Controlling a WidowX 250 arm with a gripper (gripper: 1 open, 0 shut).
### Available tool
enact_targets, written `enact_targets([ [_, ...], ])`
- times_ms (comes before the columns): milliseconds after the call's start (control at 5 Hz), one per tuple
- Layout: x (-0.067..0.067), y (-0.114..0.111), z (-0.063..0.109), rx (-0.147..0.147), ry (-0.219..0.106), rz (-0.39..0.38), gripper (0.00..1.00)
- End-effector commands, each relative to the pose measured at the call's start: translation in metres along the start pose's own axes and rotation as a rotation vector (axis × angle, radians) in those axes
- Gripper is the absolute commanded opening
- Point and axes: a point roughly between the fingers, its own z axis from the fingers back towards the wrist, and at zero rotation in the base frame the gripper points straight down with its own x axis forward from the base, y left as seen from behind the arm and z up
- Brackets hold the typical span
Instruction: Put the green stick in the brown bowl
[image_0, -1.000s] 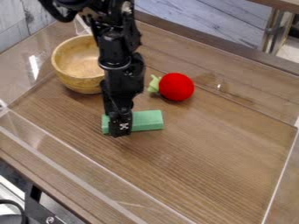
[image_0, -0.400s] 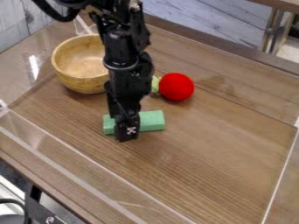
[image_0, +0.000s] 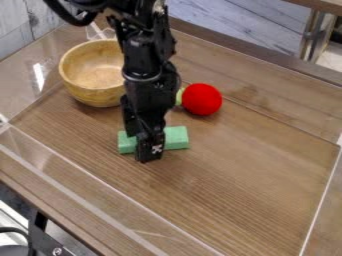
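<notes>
Your pincer (image_0: 148, 147) has slid a little rightward along the green stick (image_0: 155, 140) and now straddles it, jaws spread wide, nothing gripped. The stick lies flat on the counter (image_0: 241, 190), well apart from the brown bowl (image_0: 91, 73).

Possibly a white X mark on the claw (image_0: 148, 148).

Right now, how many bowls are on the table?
1. The bowl sits at the far left of the table, behind the gripper and left of the red ball. The arm hides little; no other bowl shows.
</notes>
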Motion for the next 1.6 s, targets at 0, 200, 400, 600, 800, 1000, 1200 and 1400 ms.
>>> enact_targets([
  [0,0.009,0.013,0.013,0.023,-0.032,0.044,1.0],
  [200,0.01,0.02,0.014,0.019,-0.034,0.086,1.0],
  [400,0.002,0.022,0.018,0.014,-0.034,0.031,1.0],
  [600,-0.005,0.02,0.026,0.011,-0.035,0.059,0.0],
  [800,-0.013,0.019,0.034,0.009,-0.034,0.088,0.0],
  [1000,-0.015,0.025,0.031,0.011,-0.038,0.093,0.0],
  [1200,-0.016,0.029,0.023,0.011,-0.036,0.083,0.0],
  [1400,-0.009,0.025,0.017,0.015,-0.044,0.094,0.0],
])
